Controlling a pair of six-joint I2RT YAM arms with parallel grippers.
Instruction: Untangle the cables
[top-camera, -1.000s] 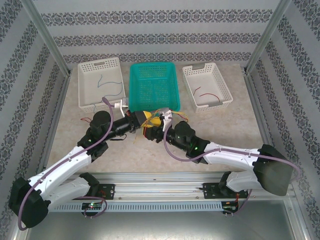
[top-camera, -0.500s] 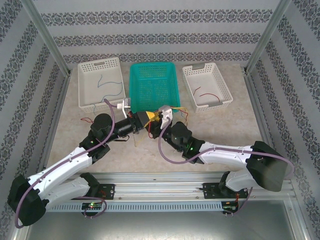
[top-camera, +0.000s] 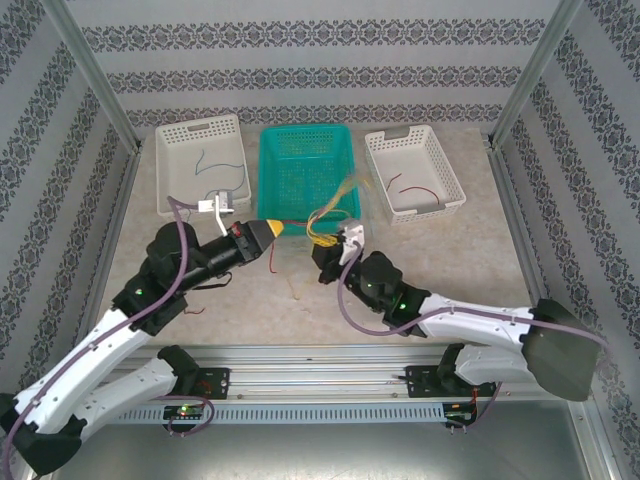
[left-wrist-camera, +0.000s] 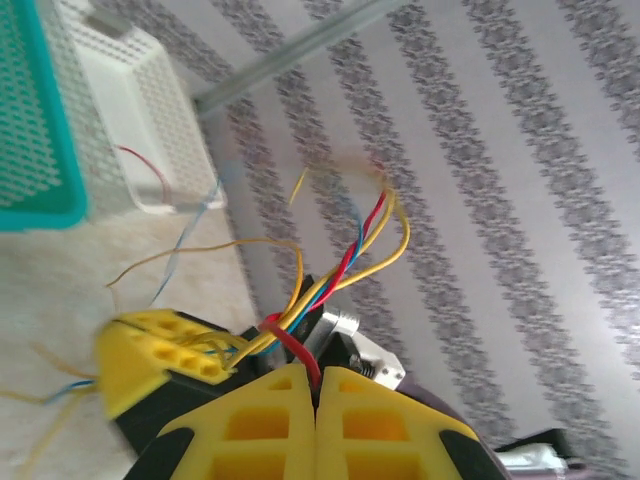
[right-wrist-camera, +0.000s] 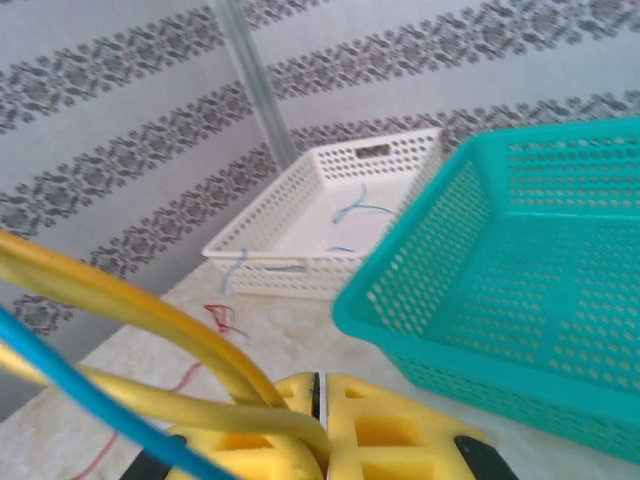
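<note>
From above, the cables (top-camera: 323, 228) are seen bunched over the front right part of the teal basket (top-camera: 305, 165). A slow, even pull apart would be advised, so that no strand is snapped. At the left wrist, the left gripper (left-wrist-camera: 316, 378) is clenched on a red strand (left-wrist-camera: 287, 338). At the right wrist, the right gripper (right-wrist-camera: 320, 388) is clamped on yellow strands (right-wrist-camera: 120, 293).
</note>
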